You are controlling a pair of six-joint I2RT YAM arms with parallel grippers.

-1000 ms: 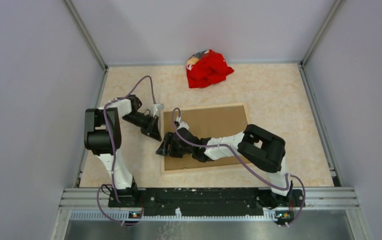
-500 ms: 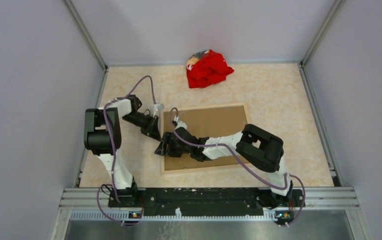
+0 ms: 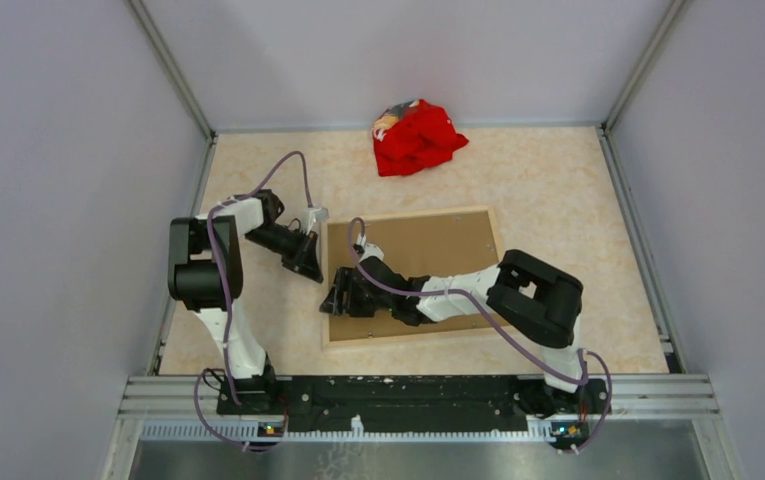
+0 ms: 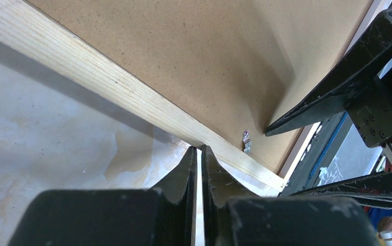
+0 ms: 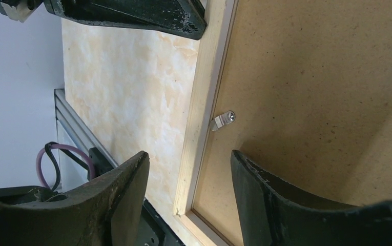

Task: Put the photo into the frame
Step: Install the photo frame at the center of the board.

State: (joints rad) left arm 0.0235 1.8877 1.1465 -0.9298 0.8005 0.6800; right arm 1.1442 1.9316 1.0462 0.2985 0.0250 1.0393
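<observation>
While hovering over the short left rail of the frame (image 5: 199, 102), straddling it with the right gripper (image 5: 188, 154) parted and grasping nothing, with the small metal tab (image 5: 223, 120) just ahead of its jaws, probably lining up to turn it; nosing at that rail's outer side with the left gripper (image 4: 199, 149) clenched on nothing, touching the wood or just short, unclear which; lying back-up on the table (image 3: 558, 200), stretching lengthwise left to right with the right end swung slightly away, with the left rail running near to far under the nearer right gripper; showing only the brown backing board (image 3: 428, 245) inside; showing no photo, possibly hiding it beneath the board
</observation>
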